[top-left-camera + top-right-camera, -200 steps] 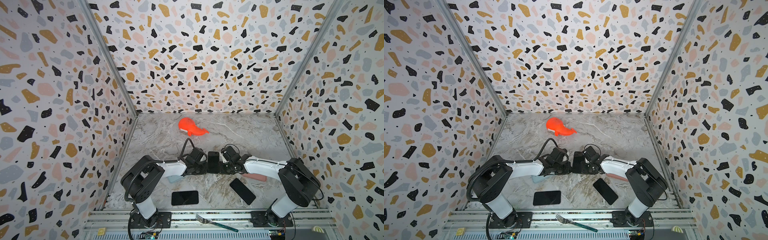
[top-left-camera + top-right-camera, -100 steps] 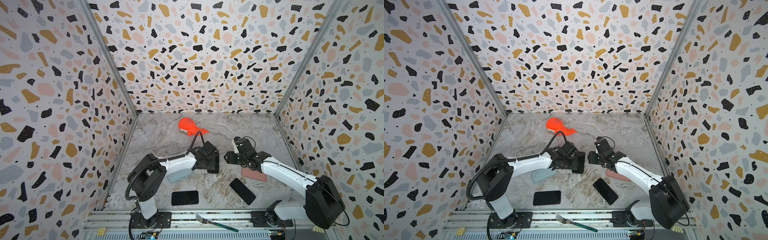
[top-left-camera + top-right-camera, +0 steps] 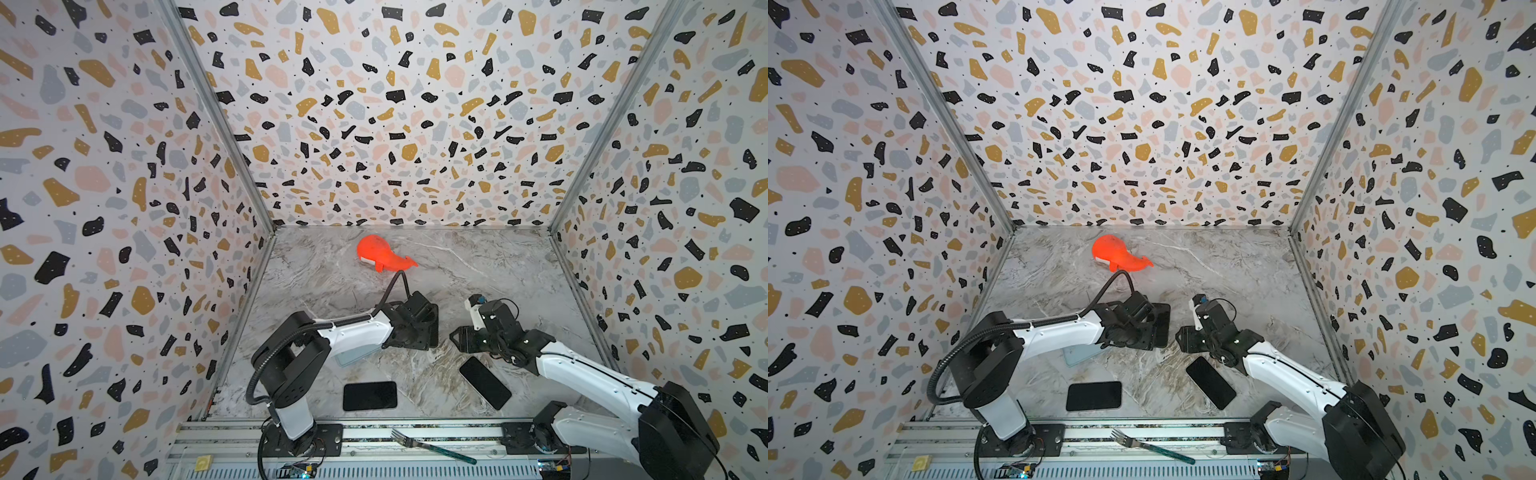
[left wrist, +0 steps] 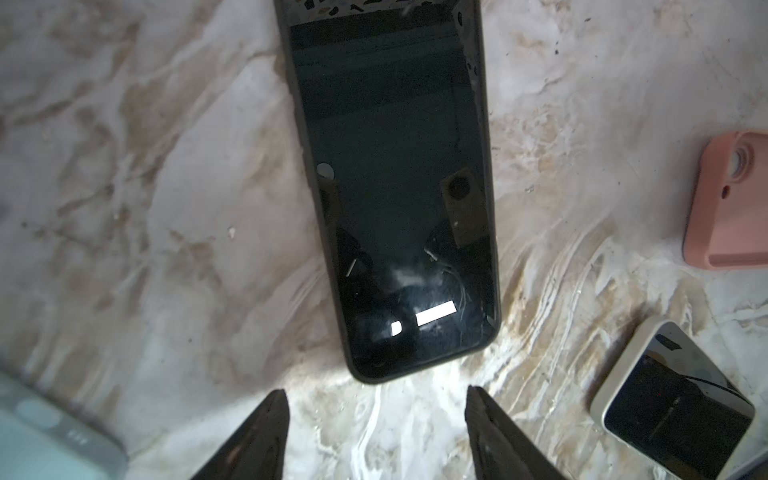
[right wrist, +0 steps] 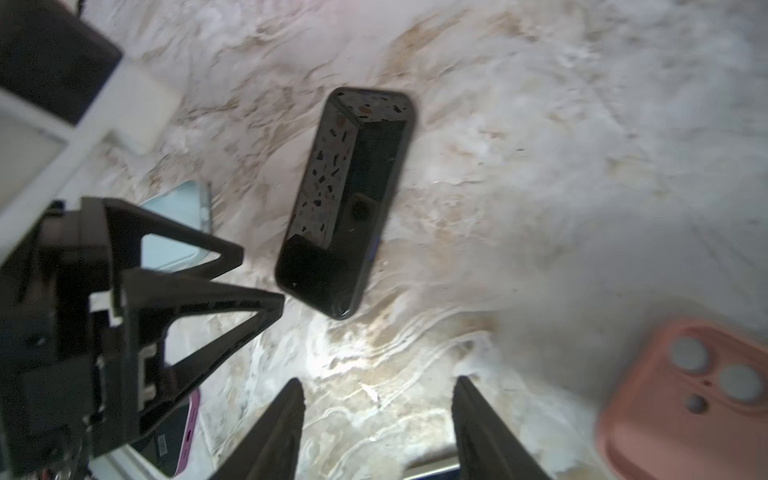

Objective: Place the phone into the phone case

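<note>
item: phone (image 4: 395,187), flat on marble table (image 4: 166,208), apparently seated in a dark case (image 4: 482,124), though rim and phone edge blur together.
position: just ahead of left gripper (image 4: 376,392), long axis in line with it; left arm nearer.
left gripper: jaws parted, holding nothing.
right gripper (image 5: 378,380): parted, empty, farther off.
pink case (image 5: 685,395): empty, well apart from phone.

My black right gripper (image 5: 379,380) stands spread over veined marble tabletop (image 5: 540,187). Ahead lies a glossy black rectangular phone (image 5: 345,203), apart from a salmon-pink silicone case (image 5: 681,407).
</note>
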Motion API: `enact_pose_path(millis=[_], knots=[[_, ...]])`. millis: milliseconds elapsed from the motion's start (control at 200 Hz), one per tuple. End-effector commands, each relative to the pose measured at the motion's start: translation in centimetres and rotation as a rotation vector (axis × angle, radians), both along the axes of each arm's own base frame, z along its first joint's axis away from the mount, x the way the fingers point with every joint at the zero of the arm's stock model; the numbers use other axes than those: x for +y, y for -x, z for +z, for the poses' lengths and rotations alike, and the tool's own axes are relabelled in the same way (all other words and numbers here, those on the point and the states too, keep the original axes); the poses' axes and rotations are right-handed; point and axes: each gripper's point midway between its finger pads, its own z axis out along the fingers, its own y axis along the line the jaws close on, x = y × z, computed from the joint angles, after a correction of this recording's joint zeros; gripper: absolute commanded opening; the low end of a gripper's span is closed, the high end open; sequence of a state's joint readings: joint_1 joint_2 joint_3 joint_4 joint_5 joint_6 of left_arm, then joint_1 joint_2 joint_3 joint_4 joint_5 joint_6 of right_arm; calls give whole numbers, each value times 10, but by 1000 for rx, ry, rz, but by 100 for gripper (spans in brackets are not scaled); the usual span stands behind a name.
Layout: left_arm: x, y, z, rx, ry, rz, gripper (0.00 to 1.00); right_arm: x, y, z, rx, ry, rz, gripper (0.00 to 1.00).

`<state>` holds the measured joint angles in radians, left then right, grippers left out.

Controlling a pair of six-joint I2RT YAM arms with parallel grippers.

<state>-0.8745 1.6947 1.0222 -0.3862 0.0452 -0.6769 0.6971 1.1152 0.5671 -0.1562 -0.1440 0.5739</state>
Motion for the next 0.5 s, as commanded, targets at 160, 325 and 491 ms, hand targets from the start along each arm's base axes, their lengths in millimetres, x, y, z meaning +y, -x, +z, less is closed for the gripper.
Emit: enact_pose_path(millis=[160, 325, 491], knots=[[19, 20, -3, 23, 82, 49, 66, 57, 29, 4, -20, -93, 139, 50], [36, 20, -7, 42, 118, 87, 66, 80, 36, -14, -9, -30, 193, 47], [51, 12, -2, 38, 114, 100, 66, 97, 36, -27, 13, 13, 228, 44]])
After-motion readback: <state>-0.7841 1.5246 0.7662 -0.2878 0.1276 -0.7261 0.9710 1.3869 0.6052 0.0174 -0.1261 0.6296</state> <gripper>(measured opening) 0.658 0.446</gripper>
